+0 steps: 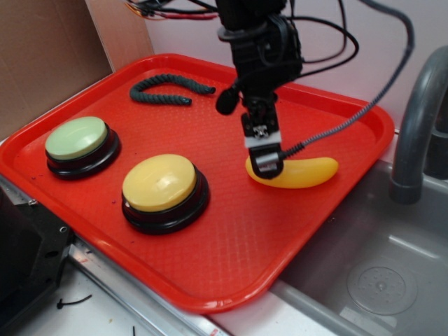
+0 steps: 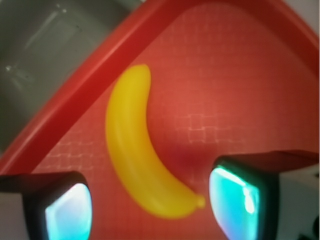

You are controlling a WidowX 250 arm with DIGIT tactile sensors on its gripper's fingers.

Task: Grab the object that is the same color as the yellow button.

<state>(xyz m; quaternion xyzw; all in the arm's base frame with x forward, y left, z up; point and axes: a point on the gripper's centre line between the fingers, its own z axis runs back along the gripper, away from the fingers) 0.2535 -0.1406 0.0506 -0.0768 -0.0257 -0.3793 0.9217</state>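
Closing in on the target: the approach step is in hand; by my reading the descent is nearly done and the grasp is not yet made.
Landmark, red tray [image 1: 231,273]: a large shallow tray on the counter beside a grey sink [image 1: 378,266]; every place below is given relative to it.
Yellow button [image 1: 162,183]: near the tray's front edge, left of centre; its domed top sets the colour to match.
Green button [image 1: 78,138]: at the tray's left side, near the yellow one; pale green top, so not a match.
Dark green rope [image 1: 170,89]: curled near the tray's back rim; wrong colour, well apart from the arm.
Toy banana [image 2: 140,155]: lying flat on the tray's right part, near the rim that borders the sink; glossy yellow, the thing to be grabbed.
Gripper [image 1: 266,159]: pointing straight down over the banana's left end, low over the tray floor.
Jaws: standing wide apart and holding nothing; in the wrist view the banana's stalk end lies in the gap between the two fingertips [image 2: 70,210], nearer the right one, with red tray showing beside it on the left.
Contact: whether a pad already brushes the banana I cannot tell.
Next move, as I judge it: settle the last bit lower if needed, then close across the banana's width; the smooth curved plastic may slip or swivel if pinched too near the tip.
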